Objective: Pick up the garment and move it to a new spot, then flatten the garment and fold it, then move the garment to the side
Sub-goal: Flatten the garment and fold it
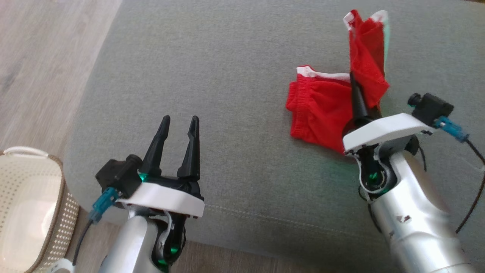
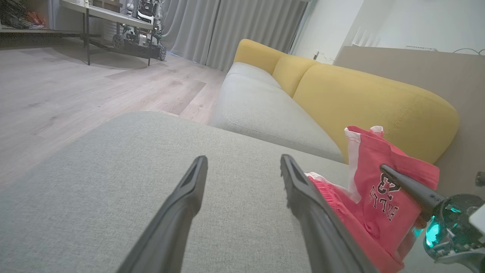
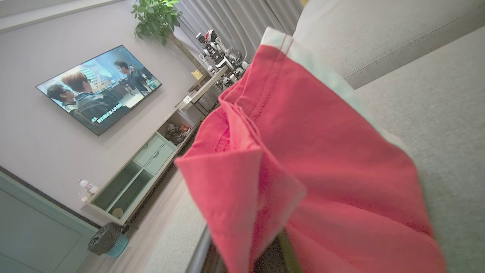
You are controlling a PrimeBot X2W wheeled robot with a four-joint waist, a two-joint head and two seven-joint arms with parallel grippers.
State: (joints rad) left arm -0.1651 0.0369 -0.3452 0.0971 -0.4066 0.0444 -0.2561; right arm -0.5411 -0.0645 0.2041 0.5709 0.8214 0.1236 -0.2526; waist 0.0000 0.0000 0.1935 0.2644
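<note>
A red garment (image 1: 318, 110) with white trim lies partly on the grey sofa cushion (image 1: 227, 76) at the right. One end of it is lifted up (image 1: 365, 57), and my right gripper (image 1: 355, 91) is shut on it. In the left wrist view the garment (image 2: 379, 189) hangs over the right gripper's dark finger (image 2: 409, 185), showing black lettering. The red cloth (image 3: 303, 151) drapes over the fingers in the right wrist view and hides them. My left gripper (image 1: 180, 119) hovers open over the cushion's front left, well clear of the garment, with nothing between its fingers (image 2: 189, 189).
A pale perforated basket (image 1: 26, 151) stands on the wooden floor (image 1: 38, 57) at the lower left, beside the cushion's rounded edge. A yellow sofa back (image 2: 360, 98) rises behind the garment. A TV (image 3: 98, 87) and low cabinet (image 3: 144, 167) line the far wall.
</note>
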